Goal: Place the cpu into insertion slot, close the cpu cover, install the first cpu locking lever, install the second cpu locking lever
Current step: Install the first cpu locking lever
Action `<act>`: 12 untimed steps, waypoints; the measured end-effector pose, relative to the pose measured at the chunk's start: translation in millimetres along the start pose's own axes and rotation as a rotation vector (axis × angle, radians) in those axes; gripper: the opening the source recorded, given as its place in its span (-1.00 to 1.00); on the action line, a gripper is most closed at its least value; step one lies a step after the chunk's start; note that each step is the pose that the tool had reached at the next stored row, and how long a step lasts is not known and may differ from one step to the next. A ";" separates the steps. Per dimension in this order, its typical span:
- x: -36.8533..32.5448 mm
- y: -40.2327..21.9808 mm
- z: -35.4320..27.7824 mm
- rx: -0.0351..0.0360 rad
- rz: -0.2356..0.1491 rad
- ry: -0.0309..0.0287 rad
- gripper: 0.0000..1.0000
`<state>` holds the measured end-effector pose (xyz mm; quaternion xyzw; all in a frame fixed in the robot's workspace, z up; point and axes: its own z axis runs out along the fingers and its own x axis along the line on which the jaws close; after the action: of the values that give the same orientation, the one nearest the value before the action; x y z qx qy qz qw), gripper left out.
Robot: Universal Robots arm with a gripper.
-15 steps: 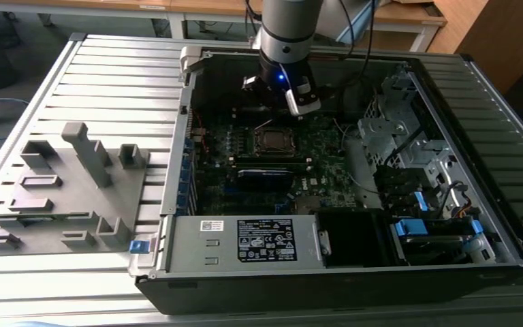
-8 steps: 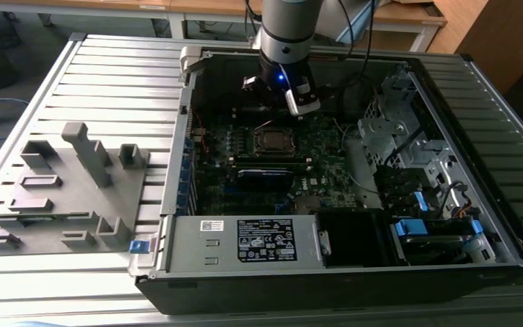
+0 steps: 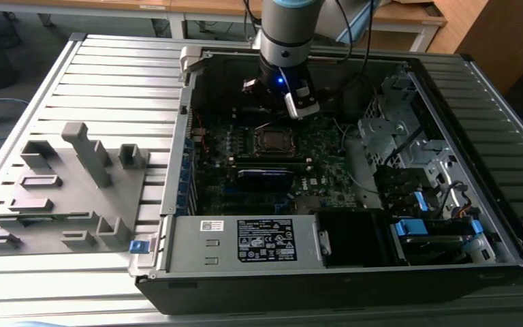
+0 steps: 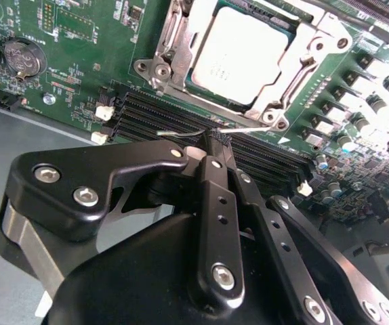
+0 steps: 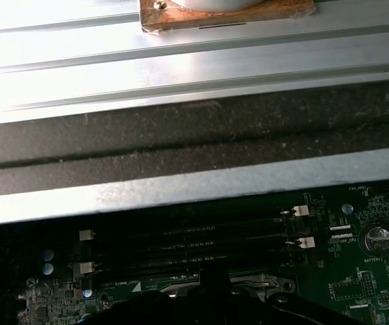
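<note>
cpu [image 4: 238, 51]: flat dull-silver square, face up under shiny cover [image 4: 314, 54], just beyond claw [image 4: 216, 140] closed at thin wire lever [image 4: 174, 134].

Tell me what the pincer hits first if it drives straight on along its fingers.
The thin locking lever lies right at the tip of the pincer, with the cpu socket frame just beyond. Depth is unclear, so it may already touch the lever.

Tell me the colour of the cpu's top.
The cpu top is dull silver-grey, clearest in the second wrist view.
</note>
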<state>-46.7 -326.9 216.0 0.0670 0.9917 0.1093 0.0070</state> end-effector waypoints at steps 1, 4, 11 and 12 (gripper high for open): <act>0.0 0.0 0.0 0.0000 0.000 0.0000 -0.79; 0.0 -0.1 0.4 -0.0003 0.000 -0.0001 -0.79; -4.5 0.2 2.1 -0.0001 0.000 0.0000 -0.79; -5.4 0.2 2.2 -0.0001 0.000 0.0000 -0.79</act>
<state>-41.3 -326.9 214.0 0.0670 0.9917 0.1094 0.0070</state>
